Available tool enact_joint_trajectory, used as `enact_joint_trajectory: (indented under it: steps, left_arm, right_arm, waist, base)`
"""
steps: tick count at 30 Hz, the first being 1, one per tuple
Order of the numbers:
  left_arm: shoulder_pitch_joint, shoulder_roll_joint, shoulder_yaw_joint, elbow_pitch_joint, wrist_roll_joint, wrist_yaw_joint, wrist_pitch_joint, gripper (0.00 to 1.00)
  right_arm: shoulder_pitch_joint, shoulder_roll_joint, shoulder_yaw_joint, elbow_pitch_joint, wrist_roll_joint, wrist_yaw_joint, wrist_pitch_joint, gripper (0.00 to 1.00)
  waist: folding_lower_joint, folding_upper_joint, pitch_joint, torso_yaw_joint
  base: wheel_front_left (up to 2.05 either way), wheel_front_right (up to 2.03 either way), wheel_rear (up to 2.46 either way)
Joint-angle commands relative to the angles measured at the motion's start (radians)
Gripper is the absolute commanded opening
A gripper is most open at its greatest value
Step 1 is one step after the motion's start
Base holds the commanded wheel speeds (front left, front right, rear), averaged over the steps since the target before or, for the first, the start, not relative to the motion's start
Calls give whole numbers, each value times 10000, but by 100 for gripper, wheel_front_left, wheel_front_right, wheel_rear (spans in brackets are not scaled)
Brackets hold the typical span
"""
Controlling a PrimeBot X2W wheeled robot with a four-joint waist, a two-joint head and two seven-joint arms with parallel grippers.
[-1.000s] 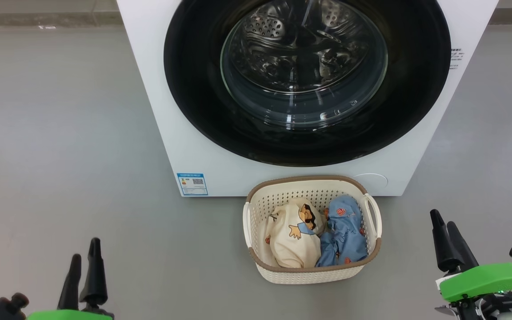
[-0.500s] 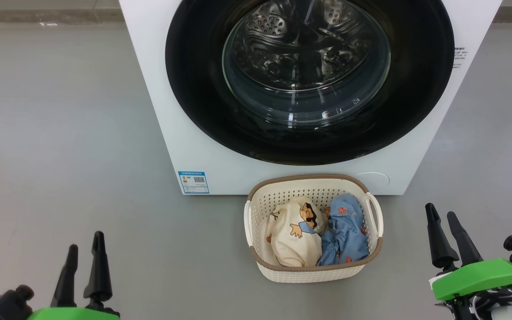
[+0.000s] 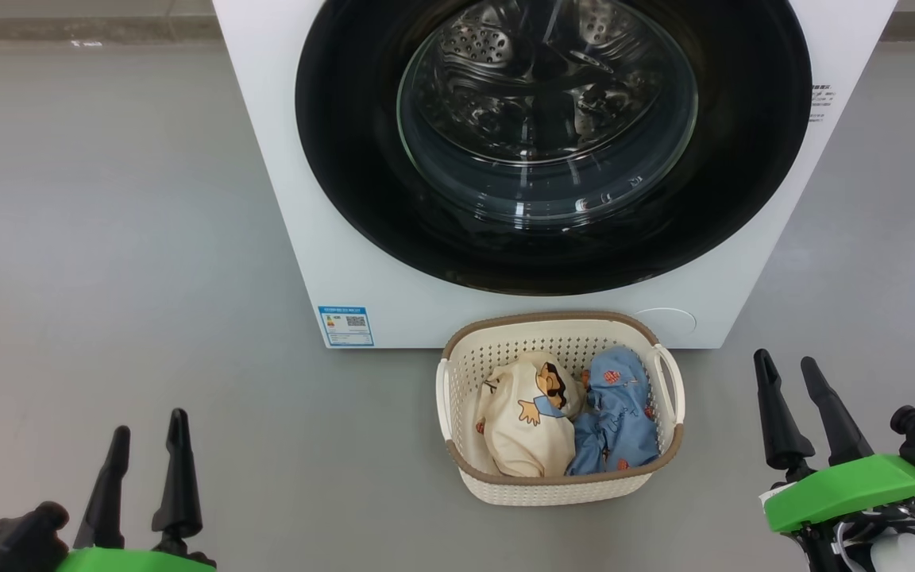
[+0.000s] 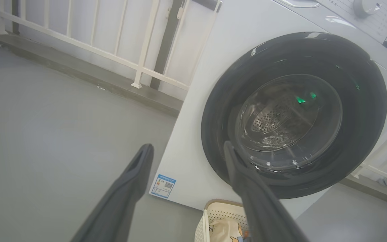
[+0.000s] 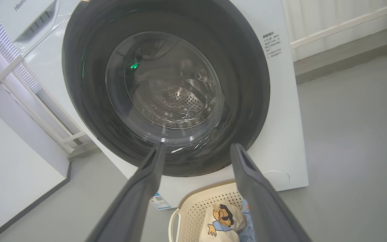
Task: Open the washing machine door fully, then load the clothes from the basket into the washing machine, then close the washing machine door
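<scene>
Over the last second: a small climb of the right jaws up the head view, toward the washing machine [image 3: 322,262]; spread wide, grasping nothing; much the same for the left jaws, low at the left, released and empty, barely shifted. Reads as the start of a reach, nothing more; no contact yet with the washing machine door [image 3: 346,159], seen shut flush against the front, with the steel drum [image 3: 497,48] visible through its glass and apparently empty. On the floor [image 3: 108,238], just in front of the machine and below the door: the basket [image 3: 553,319], unmoved. Inside it, two bundled pieces side by side: a cream garment [image 3: 521,433] with a cartoon print at the left, a blue patterned garment [image 3: 620,421] at the right; both below the rim. Leaves all three steps to do, opening first, likely for the right jaws.
</scene>
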Motion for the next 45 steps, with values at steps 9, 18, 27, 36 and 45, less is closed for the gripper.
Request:
enact_joint_trajectory:
  steps: [9, 18, 27, 36, 45]
  left_arm:
    - [-556, 348, 91, -139, 1222, -4, -364, 100]
    - [-766, 471, 31, 7, 2197, -5, -629, 100]
    - [-914, 569, 15, 74, 3187, -6, -894, 100]
    - [-964, 562, 83, 145, 3344, -6, -981, 100]
    - [-999, 556, 223, 356, 3219, -6, -981, 100]
  right_arm:
    - [-453, -277, 245, -378, -1104, 50, -397, 100]
    - [-561, -342, 322, -475, -2070, 54, -661, 100]
    - [-610, -342, 357, -540, -3048, 58, -925, 100]
    - [-581, -320, 223, -587, -3360, 60, -1012, 100]
    - [-390, -146, -210, -676, -3322, 60, -1012, 100]
  waist:
    - [0, 0, 27, -35]
    - [0, 0, 256, -54]
    - [0, 0, 374, -96]
    - [0, 0, 341, -97]
    - [0, 0, 375, -62]
  base:
    - [0, 0, 0]
    - [0, 0, 0]
    - [0, 0, 0]
    - [0, 0, 0]
    - [0, 0, 0]
